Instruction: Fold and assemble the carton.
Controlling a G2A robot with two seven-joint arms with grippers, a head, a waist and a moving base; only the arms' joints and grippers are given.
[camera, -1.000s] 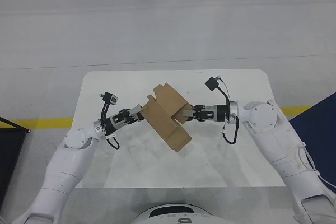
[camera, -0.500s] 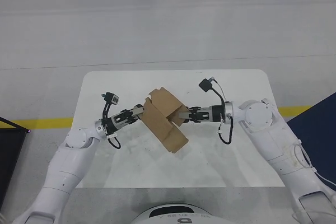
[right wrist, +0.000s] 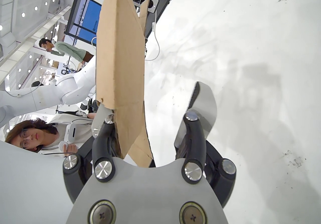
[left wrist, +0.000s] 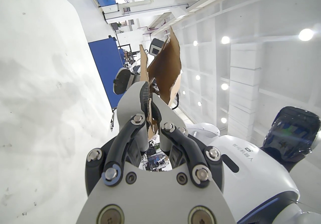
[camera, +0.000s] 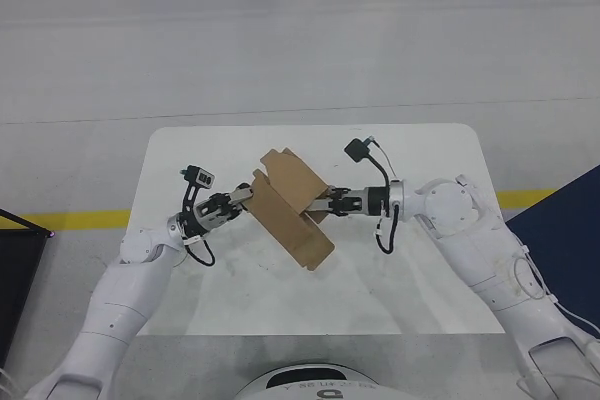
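Carton (camera: pixel 292 215) is mid-table in the top view, held between both arms. It is half-open and skewed, lying diagonally over the white table (camera: pixel 420 285). You can't tell whether its near corner rests on the surface. The left gripper (camera: pixel 243 196) is on the wall nearer the left arm, and the right gripper (camera: pixel 321 207) is at the opposite wall.

Left wrist view: the left gripper (left wrist: pixel 149 99) is clenched on a ragged cardboard edge of the carton (left wrist: pixel 166 66), pinching right at the tips. That's a thin bite, and I'd judge it slips if you haul on it.

Right wrist view: the right gripper (right wrist: pixel 153 102) is released, jaws spread wide. One finger (right wrist: pixel 104 115) lies against the carton (right wrist: pixel 120 59). The other is well apart, over bare table.

My read of the step in hand is squaring the sleeve open. To do it well:
- Treat the left as the anchor and don't tug it.
- Push with the right finger flat and close to a crease, not mid-panel, so the wall hinges instead of buckling.
- Go slow and ease off if the pinched edge starts to creep.
- Close the right only once a wall sits properly between its fingers.
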